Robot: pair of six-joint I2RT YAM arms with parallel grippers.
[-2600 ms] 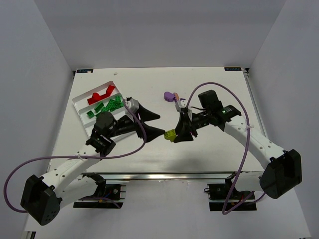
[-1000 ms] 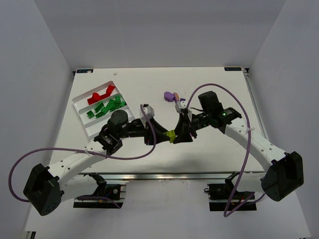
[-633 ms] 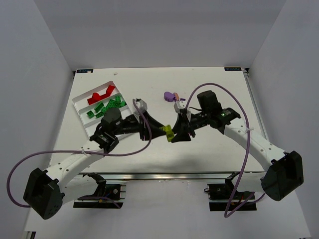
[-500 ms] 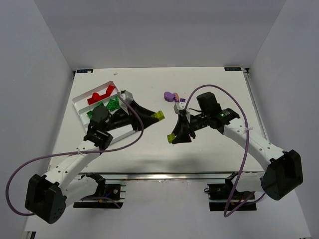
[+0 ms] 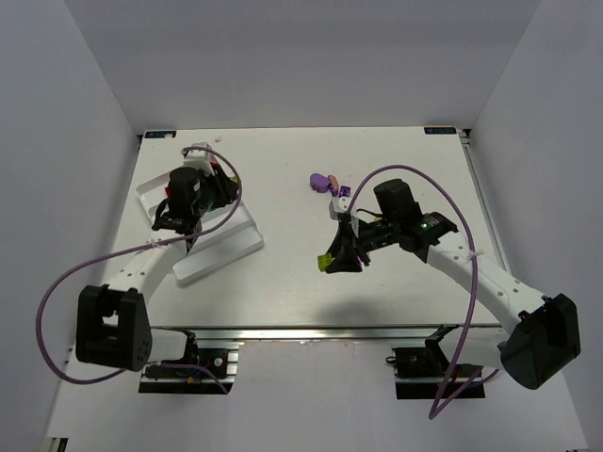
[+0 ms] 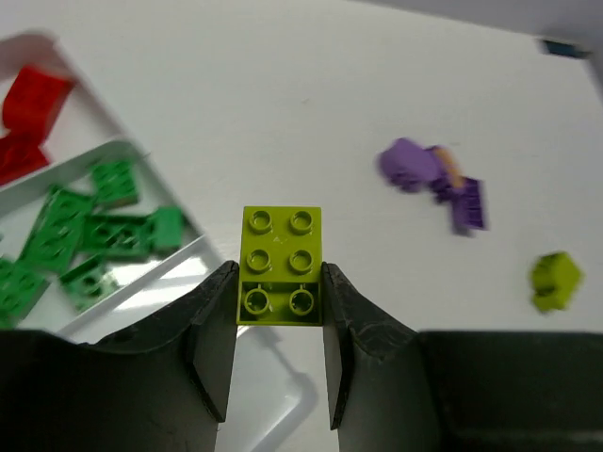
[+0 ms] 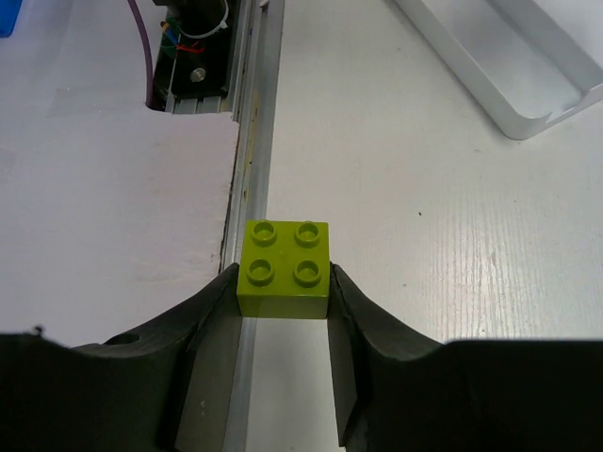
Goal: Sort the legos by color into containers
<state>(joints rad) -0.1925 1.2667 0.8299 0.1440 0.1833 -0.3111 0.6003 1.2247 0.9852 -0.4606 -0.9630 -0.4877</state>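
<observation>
My left gripper (image 6: pixel 278 275) is shut on a flat yellow-green lego (image 6: pixel 281 266), held above the white tray (image 6: pixel 141 292), just past the compartment of green legos (image 6: pixel 85 245). Red legos (image 6: pixel 28 113) lie in the compartment beyond. In the top view the left arm covers that gripper over the tray (image 5: pixel 221 247). My right gripper (image 5: pixel 327 262) (image 7: pixel 283 278) is shut on a square yellow-green lego (image 7: pixel 285 268) near the table's middle front. Purple legos (image 5: pixel 322 180) (image 6: pixel 415 165) with a pinkish piece lie on the table behind it.
In the right wrist view the table's metal front rail (image 7: pixel 250 188) runs below the held brick, with mount hardware (image 7: pixel 193 56) beyond it and the tray's corner (image 7: pixel 509 85) at upper right. White walls enclose the table on three sides.
The two grippers met at the table's middle with yellow-green bricks, then parted. The left arm swung left to the tray with the flat brick. The right gripper kept the square one and barely moved.
</observation>
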